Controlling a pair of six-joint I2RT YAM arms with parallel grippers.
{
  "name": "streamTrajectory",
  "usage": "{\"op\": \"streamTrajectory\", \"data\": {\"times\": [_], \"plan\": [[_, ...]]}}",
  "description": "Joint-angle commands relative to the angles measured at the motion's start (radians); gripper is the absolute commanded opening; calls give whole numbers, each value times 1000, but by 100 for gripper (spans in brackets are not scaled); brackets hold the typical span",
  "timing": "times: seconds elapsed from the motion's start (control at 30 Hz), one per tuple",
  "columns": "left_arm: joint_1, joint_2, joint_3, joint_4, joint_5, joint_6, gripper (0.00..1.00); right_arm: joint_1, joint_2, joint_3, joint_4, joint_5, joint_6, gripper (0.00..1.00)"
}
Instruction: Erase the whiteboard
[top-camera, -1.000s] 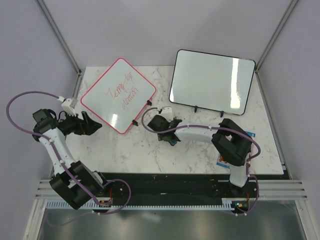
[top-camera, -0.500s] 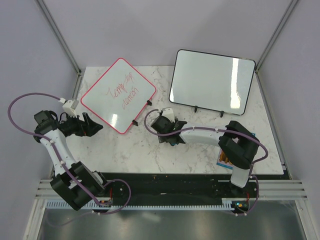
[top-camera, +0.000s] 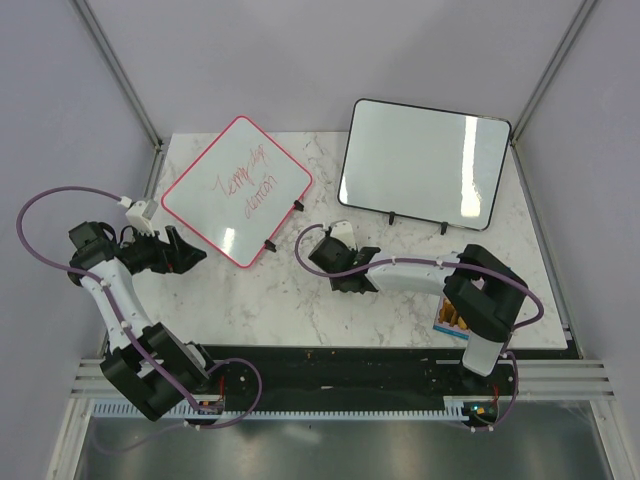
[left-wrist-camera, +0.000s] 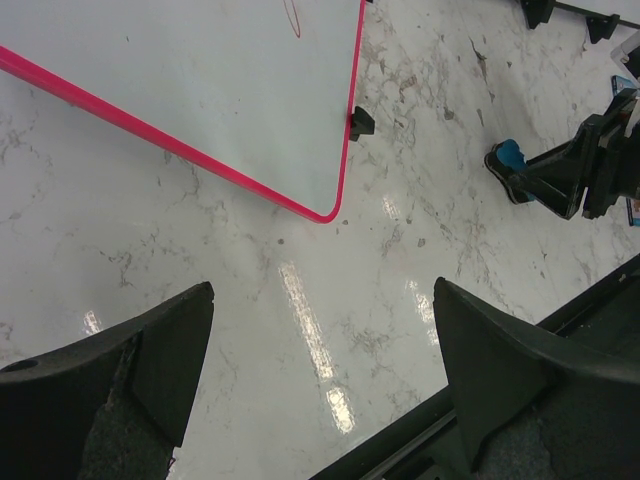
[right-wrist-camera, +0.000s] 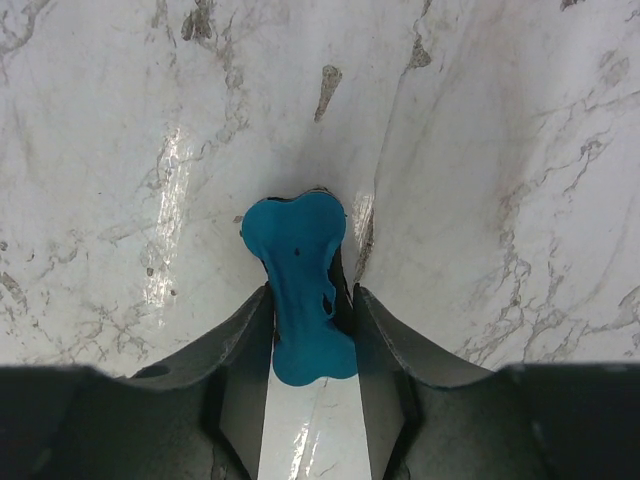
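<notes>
At the near edge of the desk (top-camera: 300, 305) the two arm bases sit on a black strip. The right gripper (right-wrist-camera: 312, 318) points down at the middle of the desk, clenched on a teal-blue, bone-shaped eraser (right-wrist-camera: 300, 270), with a finger pressed against each side. Only the right wrist view shows this grasp up close. From above, the gripper (top-camera: 350, 282) hides the eraser, and the left wrist view catches only its blue end (left-wrist-camera: 505, 158) resting on the marble. The left gripper (top-camera: 192, 252) hangs near the desk's left edge, its jaws spread wide with nothing between them (left-wrist-camera: 322, 292), facing the whiteboard's near corner. The whiteboard (top-camera: 237, 192) lies flat towards the far left corner, turned diamond-wise, with a pink frame and red handwriting on it. Two black clips (top-camera: 297, 205) sit on the edge facing the right arm. At the far right corner stands a larger black-framed whiteboard (top-camera: 425, 165). The desk is glossy white marble, enclosed by pale lilac walls.
</notes>
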Motion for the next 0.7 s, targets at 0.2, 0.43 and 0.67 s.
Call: {"op": "streamTrajectory", "data": {"times": [0.2,0.43,0.67], "plan": [[-5,-11,-1,12,-12,36,97,-1,31,2,32,2,-4,44],[-5,2,12,12,1,25,97,-3,50,3,32,13,24,30],[-5,28,19,26,-1,16,97,-3,36,12,29,7,33,7]]}}
